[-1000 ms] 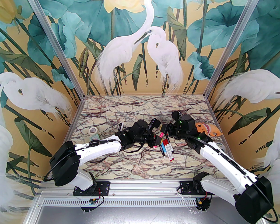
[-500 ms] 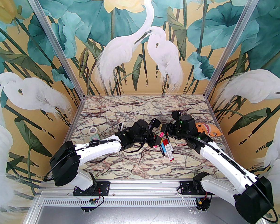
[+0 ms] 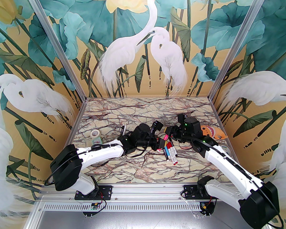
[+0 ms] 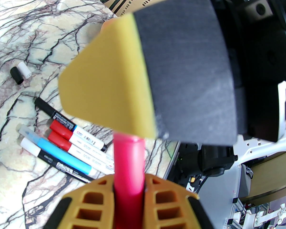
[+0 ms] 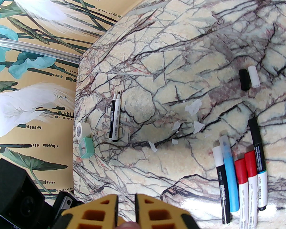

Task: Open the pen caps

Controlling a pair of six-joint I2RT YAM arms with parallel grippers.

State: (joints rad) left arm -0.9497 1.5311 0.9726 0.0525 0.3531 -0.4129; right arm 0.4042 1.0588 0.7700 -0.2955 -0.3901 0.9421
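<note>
I had the left tool [image 4: 129, 181] clamped on the barrel of the pink pen [image 4: 128, 156], holding it off the desk [image 5: 157, 56]. The right tool [image 5: 125, 199] met it head-on. Its jaws were drawn together over the pen's far end, where I took the cap to be, though the pad hid that end from my left wrist camera. From above, the pen ran as a short pink bar between the two tools, so I judged this one was mid-pull and its cap not yet off.

Behind the row of pens, a black cap [image 5: 244, 79] and a white cap [image 5: 253, 76] lay side by side, touching. Well apart from them, near the left wall, a black marker [image 5: 114, 117] and a white one lay side by side with their tips bare.

The rest lay in a tight row just beside the tools: a white-capped black pen [image 5: 221, 175], a blue pen [image 5: 229, 175], two red-capped pens [image 5: 246, 169] and a black-capped pen [image 5: 257, 137]. All five looked capped to me, though I could not be sure of the blue one's pale end. By my reckoning most of the job remained.
</note>
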